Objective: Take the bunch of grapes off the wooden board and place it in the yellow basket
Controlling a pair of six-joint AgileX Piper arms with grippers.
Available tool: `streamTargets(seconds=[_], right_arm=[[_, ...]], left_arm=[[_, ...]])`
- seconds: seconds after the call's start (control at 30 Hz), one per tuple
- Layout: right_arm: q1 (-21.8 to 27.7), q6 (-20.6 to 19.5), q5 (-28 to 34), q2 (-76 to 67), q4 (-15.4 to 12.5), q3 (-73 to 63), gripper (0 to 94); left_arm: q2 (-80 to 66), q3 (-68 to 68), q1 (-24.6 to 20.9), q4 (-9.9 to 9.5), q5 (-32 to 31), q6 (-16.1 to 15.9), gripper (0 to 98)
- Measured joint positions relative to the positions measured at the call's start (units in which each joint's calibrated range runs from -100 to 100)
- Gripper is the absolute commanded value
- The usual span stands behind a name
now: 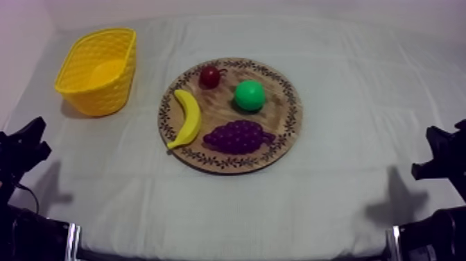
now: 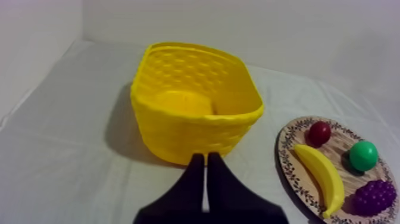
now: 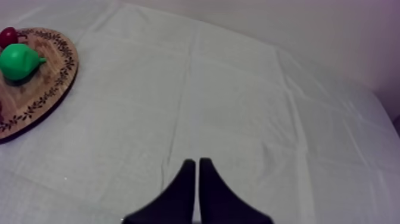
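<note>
**On the wooden board [image 1: 223, 164], the bunch of grapes [image 1: 238, 136] is lying untouched**

Near the middle of the grey-white cloth [image 1: 347, 201], the round board with its patterned rim is carrying four toy fruits. The purple bunch of grapes is resting on the board's near part, just beside the tip of the banana [image 1: 187, 118], which is lying along the board's left side. The green pear [image 1: 249, 95] is sitting behind the grapes, and the small red fruit [image 1: 209, 76] is sitting at the far edge, left of the pear. The yellow basket [image 1: 104, 97] is standing upright at the far left, apart from the board.

The left gripper [image 2: 205, 158] is pointing toward the basket's near wall, its two black fingers lying together as a narrow wedge with nothing between them. The right gripper [image 3: 197, 162] is hanging over bare cloth to the right of the board, its fingers likewise pressed together and gripping nothing. Seen from above, the left arm [image 1: 24, 146] and the right arm [image 1: 444, 156] are sitting low at the near corners, well apart from the fruit.
</note>
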Motion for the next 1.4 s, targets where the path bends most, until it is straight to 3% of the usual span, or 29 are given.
streamTargets(seconds=[0.47,0.9,1.03,1.17,1.4], right_arm=[[0.0,0.0,0.0,0.0,0.0,0.0,0.3],[0.0,0.0,0.0,0.0,0.0,0.0,0.3],[0.0,0.0,0.0,0.0,0.0,0.0,0.3],[0.0,0.0,0.0,0.0,0.0,0.0,0.3],[0.0,0.0,0.0,0.0,0.0,0.0,0.3]], left_arm=[[0.0,0.0,1.09,0.0,0.0,-0.04,0.1],[0.45,-0.3,10.43,0.0,0.08,0.28,0.1],[3.73,-2.05,12.97,-0.29,3.89,0.55,0.0],[8.63,-3.1,14.88,-0.17,6.92,-1.65,0.0],[20.0,-11.05,17.81,3.83,11.0,-9.69,0.0]])
